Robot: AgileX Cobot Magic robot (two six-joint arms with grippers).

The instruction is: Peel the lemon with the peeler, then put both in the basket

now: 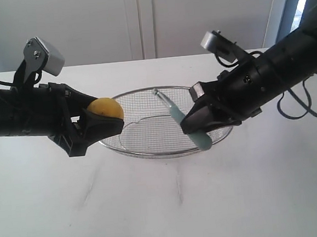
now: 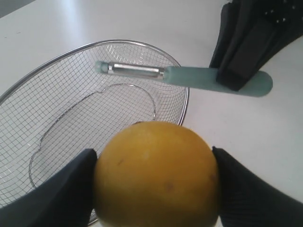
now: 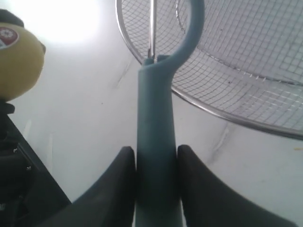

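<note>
We are clamping the lemon [image 1: 107, 107] between our left gripper [image 1: 104, 116] jaws, while our right gripper [image 1: 190, 125] is pinching the peeler [image 1: 174, 114] by its teal handle, blade over the basket [image 1: 145, 90].

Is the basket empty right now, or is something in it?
Empty: the basket shows bare mesh; the left claw holds the lemon, the right claw the peeler.
</note>
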